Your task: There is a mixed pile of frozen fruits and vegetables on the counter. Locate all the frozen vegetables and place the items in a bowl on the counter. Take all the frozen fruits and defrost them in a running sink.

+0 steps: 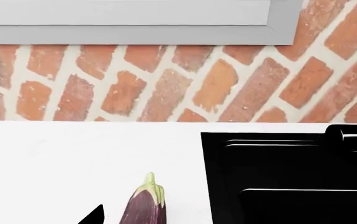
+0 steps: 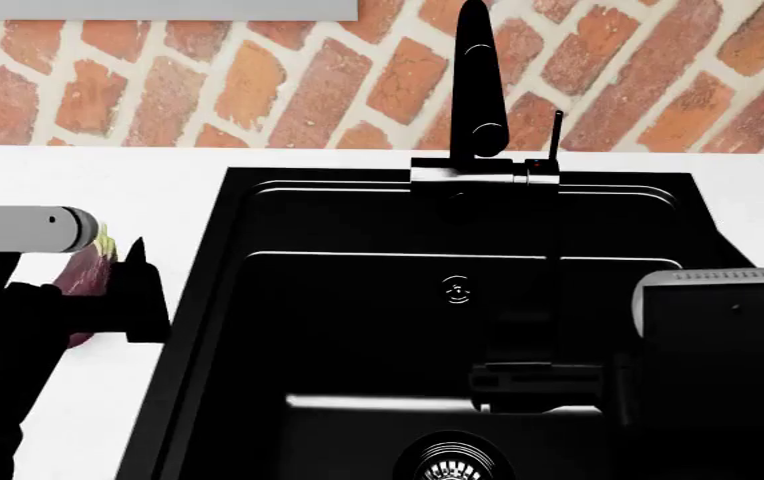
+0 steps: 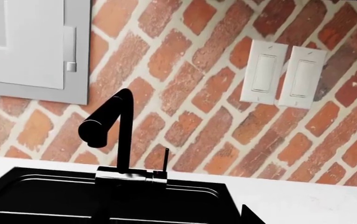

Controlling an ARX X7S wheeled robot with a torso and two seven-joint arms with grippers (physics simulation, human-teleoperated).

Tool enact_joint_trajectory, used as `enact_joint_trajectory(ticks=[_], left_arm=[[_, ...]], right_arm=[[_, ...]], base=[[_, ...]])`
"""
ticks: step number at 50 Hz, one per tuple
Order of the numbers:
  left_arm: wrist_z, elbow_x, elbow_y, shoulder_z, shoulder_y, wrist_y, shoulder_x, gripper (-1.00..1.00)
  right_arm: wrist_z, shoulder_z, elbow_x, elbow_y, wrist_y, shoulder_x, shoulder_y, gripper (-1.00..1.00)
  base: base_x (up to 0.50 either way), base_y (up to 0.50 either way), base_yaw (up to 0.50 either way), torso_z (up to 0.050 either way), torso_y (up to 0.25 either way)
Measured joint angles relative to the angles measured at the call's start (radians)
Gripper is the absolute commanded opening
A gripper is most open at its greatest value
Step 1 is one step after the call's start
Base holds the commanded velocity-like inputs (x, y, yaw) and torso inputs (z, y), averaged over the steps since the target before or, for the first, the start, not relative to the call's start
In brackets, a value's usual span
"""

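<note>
Closing on the glossy dark purple eggplant with green stem cap (image 1: 146, 205), on the plain white worktop (image 1: 72, 149) beside the black recessed sink (image 2: 449, 300).
Left gripper (image 2: 122, 290): eggplant lies between its fingers; grasp state cannot be told. Risk: smooth skin slipping out and rolling into the basin.

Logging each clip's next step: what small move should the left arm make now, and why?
Probably close the left end effector on the eggplant. In the left wrist view the eggplant lies on the white counter right at the end effector, beside the black sink. Whether it is already gripped cannot be told. The bowl is out of view.
</note>
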Motion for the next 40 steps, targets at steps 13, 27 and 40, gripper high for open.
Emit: enact_joint_trajectory(ticks=[13,27,40], left_arm=[[0.018,0.038,-0.123,0.025,0.004,0.042,-0.027,1.0],[0.049,0.059,-0.291,0.032,-0.004,0.12,-0.025,1.0],[0.072,0.073,-0.412,0.047,-0.044,0.171,-0.014,-1.0]], right_arm=[[-0.004,-0.01,-0.002,0.008,-0.001,-0.002,-0.001,1.0],[-0.004,-0.02,-0.001,0.014,0.003,0.0,0.0,1.0],[-0.003,-0.023,0.002,0.018,0.004,0.002,0.001,1.0]], base=[[0.0,0.0,0.0,0.0,0.0],[0.0,0.0,0.0,0.0,0.0],[0.0,0.0,0.0,0.0,0.0]])
